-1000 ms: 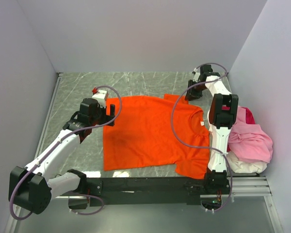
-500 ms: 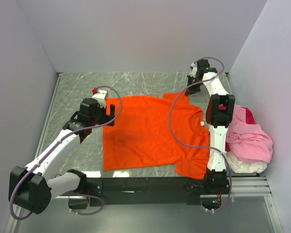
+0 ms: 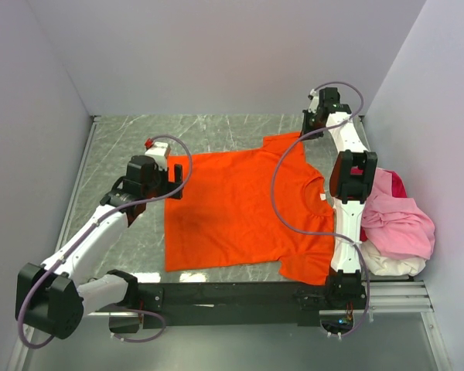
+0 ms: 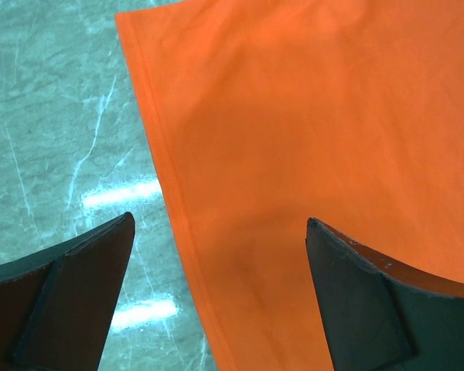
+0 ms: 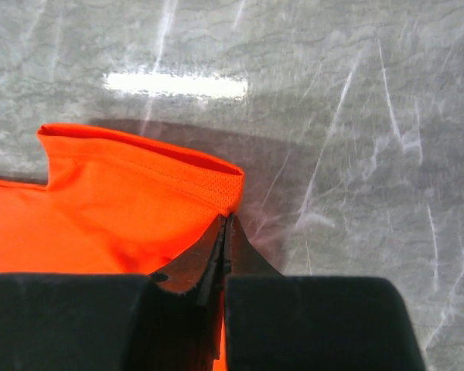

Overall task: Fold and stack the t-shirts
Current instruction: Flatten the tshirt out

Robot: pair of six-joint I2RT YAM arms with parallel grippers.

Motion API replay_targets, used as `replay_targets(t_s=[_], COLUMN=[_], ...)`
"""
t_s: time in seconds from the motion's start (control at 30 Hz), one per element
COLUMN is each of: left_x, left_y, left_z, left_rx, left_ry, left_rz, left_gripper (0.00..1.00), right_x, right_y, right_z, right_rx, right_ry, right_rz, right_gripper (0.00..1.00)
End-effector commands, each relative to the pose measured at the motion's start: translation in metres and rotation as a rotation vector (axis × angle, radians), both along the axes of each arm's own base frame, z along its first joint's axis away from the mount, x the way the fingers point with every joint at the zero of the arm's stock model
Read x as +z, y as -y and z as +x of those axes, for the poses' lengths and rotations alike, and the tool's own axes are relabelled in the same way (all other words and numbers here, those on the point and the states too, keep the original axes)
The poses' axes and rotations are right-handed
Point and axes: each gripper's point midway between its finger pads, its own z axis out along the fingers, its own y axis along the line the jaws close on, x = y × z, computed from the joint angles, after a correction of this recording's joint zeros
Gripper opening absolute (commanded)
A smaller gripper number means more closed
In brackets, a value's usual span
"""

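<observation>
A bright orange t-shirt [image 3: 243, 209] lies spread flat on the grey marble table. My right gripper [image 3: 300, 137] is shut on the corner of its far sleeve [image 5: 139, 193] and holds that sleeve stretched toward the back right. My left gripper [image 3: 175, 184] is open over the shirt's left hem edge [image 4: 178, 209], one finger over the table and the other over the orange cloth, holding nothing. A heap of pink, magenta-red and white t-shirts [image 3: 398, 224] lies at the right edge of the table.
White walls close in the table on the left, back and right. Bare marble [image 3: 139, 139] shows at the back left. The black rail [image 3: 240, 294] with the arm bases runs along the near edge.
My right gripper has moved toward the back right with the sleeve, pulling it out straighter. The left arm has hardly moved.
</observation>
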Motion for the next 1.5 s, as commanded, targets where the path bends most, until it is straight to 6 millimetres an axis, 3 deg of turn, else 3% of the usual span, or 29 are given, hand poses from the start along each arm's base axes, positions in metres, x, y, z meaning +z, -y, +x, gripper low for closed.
replay_targets(t_s=[0.0, 0.07, 0.13, 0.17, 0.2, 0.3, 0.47, 0.5, 0.53, 0.6, 0.77, 0.83, 0.87, 0.9, 1.07, 1.3, 1.47], left_x=[0.014, 0.010, 0.003, 0.010, -0.002, -0.011, -0.033, -0.049, -0.046, -0.067, -0.092, -0.104, -0.101, -0.117, -0.143, -0.163, -0.165], left_y=[-0.001, 0.004, -0.008, -0.012, -0.013, -0.019, -0.025, -0.031, -0.034, -0.037, -0.041, -0.042, -0.043, -0.042, -0.048, -0.049, -0.040], left_z=[0.023, 0.031, 0.051, 0.061, 0.068, 0.086, 0.108, 0.113, 0.123, 0.128, 0.164, 0.169, 0.179, 0.180, 0.191, 0.197, 0.197], left_rx=[0.071, 0.044, 0.094, 0.081, 0.091, 0.094, 0.118, 0.137, 0.144, 0.153, 0.166, 0.172, 0.168, 0.161, 0.182, 0.169, 0.132], left_ry=[0.017, -0.035, -0.086, -0.090, -0.134, -0.168, -0.231, -0.266, -0.254, -0.311, -0.359, -0.390, -0.380, -0.413, -0.466, -0.519, -0.536], left_rz=[-0.127, -0.206, -0.264, -0.311, -0.335, -0.403, -0.399, -0.381, -0.372, -0.351, -0.322, -0.308, -0.307, -0.301, -0.258, -0.234, -0.267], left_gripper=[0.98, 0.90, 0.86, 0.82, 0.82, 0.79, 0.74, 0.73, 0.70, 0.66, 0.54, 0.50, 0.49, 0.47, 0.44, 0.34, 0.14], right_x=[0.028, 0.032, 0.035, 0.035, 0.035, 0.028, 0.018, 0.020, 0.023, 0.030, 0.039, 0.040, 0.039, 0.040, 0.042, 0.046, 0.052], right_y=[0.007, 0.008, 0.007, 0.006, 0.006, 0.006, 0.007, 0.008, 0.008, 0.007, 0.003, 0.001, 0.001, 0.000, 0.001, 0.000, 0.000], right_z=[0.012, 0.015, 0.019, 0.020, 0.022, 0.026, 0.026, 0.025, 0.024, 0.023, 0.021, 0.019, 0.018, 0.016, 0.010, 0.005, 0.009], right_rx=[0.010, 0.023, 0.030, 0.034, 0.034, 0.036, 0.056, 0.057, 0.058, 0.064, 0.074, 0.079, 0.080, 0.081, 0.093, 0.102, 0.097], right_ry=[0.103, 0.126, 0.146, 0.149, 0.155, 0.147, 0.143, 0.157, 0.167, 0.182, 0.191, 0.185, 0.184, 0.181, 0.178, 0.177, 0.187], right_rz=[-0.036, -0.049, -0.042, -0.040, -0.038, -0.041, -0.062, -0.066, -0.069, -0.064, -0.047, -0.035, -0.033, -0.032, -0.043, -0.041, -0.036], right_gripper=[0.00, 0.00, 0.00, 0.00, 0.00, 0.00, 0.00, 0.00, 0.00, 0.00, 0.00, 0.00, 0.00, 0.00, 0.00, 0.00, 0.00])
